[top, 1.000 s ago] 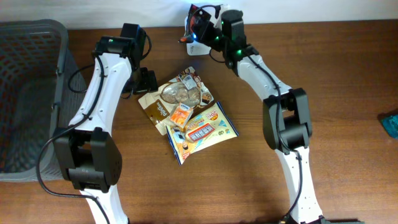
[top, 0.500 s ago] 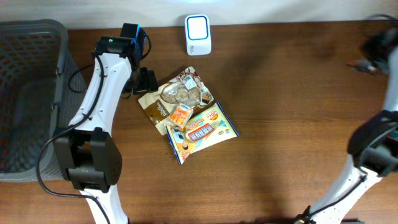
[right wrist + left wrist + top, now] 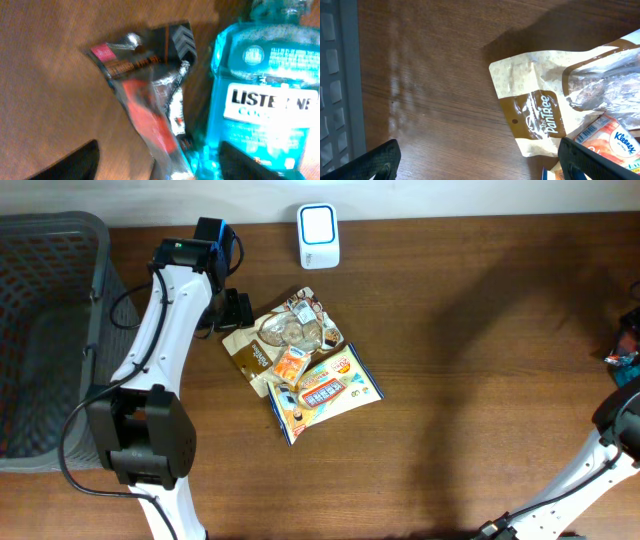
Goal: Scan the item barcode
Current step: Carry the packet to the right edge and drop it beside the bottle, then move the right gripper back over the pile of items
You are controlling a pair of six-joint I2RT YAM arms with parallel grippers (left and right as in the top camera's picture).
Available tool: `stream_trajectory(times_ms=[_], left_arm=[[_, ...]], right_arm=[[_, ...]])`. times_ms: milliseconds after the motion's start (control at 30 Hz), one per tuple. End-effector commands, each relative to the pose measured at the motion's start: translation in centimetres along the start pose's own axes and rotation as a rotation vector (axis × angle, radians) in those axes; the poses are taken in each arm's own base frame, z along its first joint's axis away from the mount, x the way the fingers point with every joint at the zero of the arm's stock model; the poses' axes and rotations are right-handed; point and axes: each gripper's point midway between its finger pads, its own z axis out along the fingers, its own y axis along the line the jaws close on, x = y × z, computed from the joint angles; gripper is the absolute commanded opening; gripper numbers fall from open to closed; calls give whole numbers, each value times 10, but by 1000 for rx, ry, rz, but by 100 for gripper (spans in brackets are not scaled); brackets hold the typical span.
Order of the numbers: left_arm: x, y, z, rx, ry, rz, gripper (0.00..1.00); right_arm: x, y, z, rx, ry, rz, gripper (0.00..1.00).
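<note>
My right claw (image 3: pixel 162 159) hangs wide over the red-and-black packet (image 3: pixel 145 100), lying on the desk (image 3: pixel 480 430) just beside the Listerine bottle (image 3: pixel 265 100), far from the scanner (image 3: pixel 318 223). That one looks done; the snack heap (image 3: pixel 305 365) waits by my wide left claw (image 3: pixel 485 159).

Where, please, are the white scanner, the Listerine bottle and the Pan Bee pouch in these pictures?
white scanner (image 3: pixel 318 235), overhead view, on its top face.
Listerine bottle (image 3: pixel 270 102), right wrist view, on its white label.
Pan Bee pouch (image 3: pixel 532 117), left wrist view, on its brown band.
</note>
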Motion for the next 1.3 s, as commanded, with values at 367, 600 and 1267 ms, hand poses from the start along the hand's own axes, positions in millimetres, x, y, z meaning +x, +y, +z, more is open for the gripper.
stream_trajectory(times_ms=[367, 600, 1267], left_arm=[[0, -1, 1, 2, 2, -17, 99], [0, -1, 1, 2, 2, -17, 99], [0, -1, 1, 2, 2, -17, 99]], right_arm=[[10, -150, -45, 152, 57, 250, 4], [38, -133, 19, 106, 63, 222, 4], [5, -112, 22, 230, -137, 41, 4]])
